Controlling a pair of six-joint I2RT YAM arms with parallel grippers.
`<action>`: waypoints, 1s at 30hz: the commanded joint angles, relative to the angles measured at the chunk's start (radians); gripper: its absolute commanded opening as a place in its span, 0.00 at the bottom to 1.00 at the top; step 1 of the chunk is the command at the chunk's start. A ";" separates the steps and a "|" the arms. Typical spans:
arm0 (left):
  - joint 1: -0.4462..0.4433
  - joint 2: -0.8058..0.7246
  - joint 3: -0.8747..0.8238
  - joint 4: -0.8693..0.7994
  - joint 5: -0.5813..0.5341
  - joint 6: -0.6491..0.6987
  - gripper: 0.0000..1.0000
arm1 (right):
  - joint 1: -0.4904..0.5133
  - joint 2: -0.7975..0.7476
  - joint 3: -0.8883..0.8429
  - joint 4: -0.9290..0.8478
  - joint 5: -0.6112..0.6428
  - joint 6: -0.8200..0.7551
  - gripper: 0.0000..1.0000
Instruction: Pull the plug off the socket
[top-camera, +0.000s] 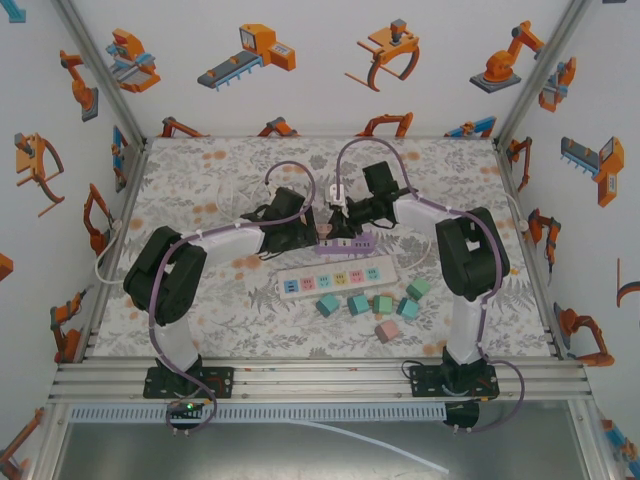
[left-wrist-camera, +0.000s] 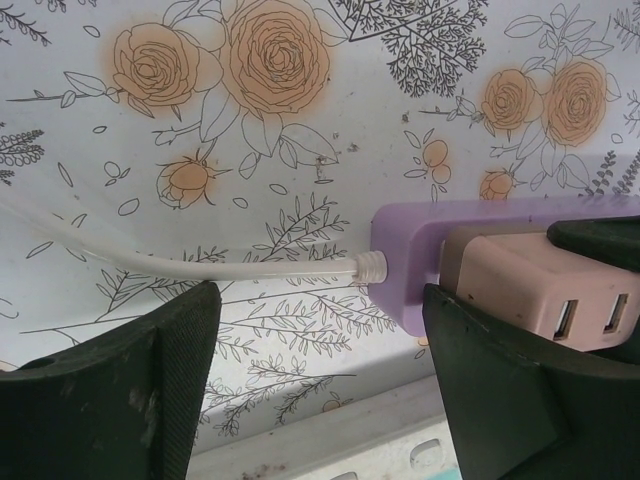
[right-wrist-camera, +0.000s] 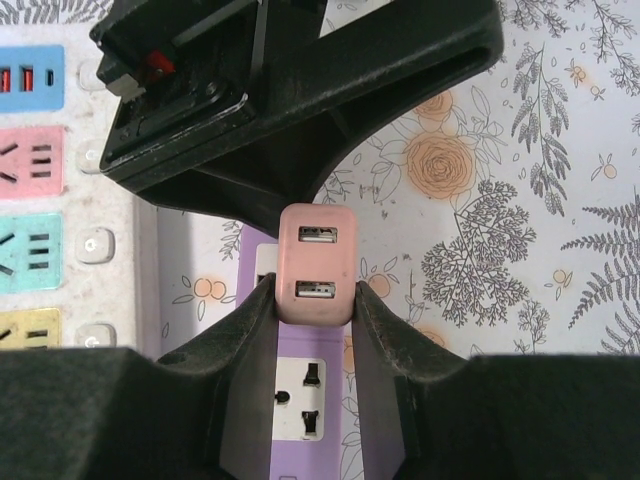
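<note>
A pink two-port USB plug (right-wrist-camera: 315, 262) sits on the purple power strip (right-wrist-camera: 306, 346), above an empty white socket (right-wrist-camera: 300, 400). My right gripper (right-wrist-camera: 315, 290) is shut on the plug, one finger pressing each side. In the left wrist view the plug (left-wrist-camera: 530, 290) looks seated in the strip (left-wrist-camera: 400, 260). The left gripper (left-wrist-camera: 320, 340) is open and wide, straddling the strip's cord end, where a white cord (left-wrist-camera: 200, 268) leaves. From above, both grippers meet at the strip (top-camera: 345, 244), the left gripper (top-camera: 310, 235) beside the right gripper (top-camera: 340, 210).
A white power strip (top-camera: 335, 281) with coloured sockets lies just in front of the purple one. Several small green and pink blocks (top-camera: 370, 305) are scattered nearer the arm bases. The left arm's black body (right-wrist-camera: 300, 90) hangs close above the plug.
</note>
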 joint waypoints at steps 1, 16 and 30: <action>-0.010 0.040 -0.002 -0.101 -0.063 0.013 0.73 | 0.014 -0.004 0.047 0.013 -0.077 0.044 0.12; -0.023 0.019 -0.013 -0.097 -0.083 0.010 0.73 | 0.007 -0.074 0.034 0.024 -0.054 0.073 0.11; -0.020 -0.208 -0.002 -0.021 0.000 0.156 0.73 | -0.012 -0.320 -0.095 0.271 0.061 0.496 0.11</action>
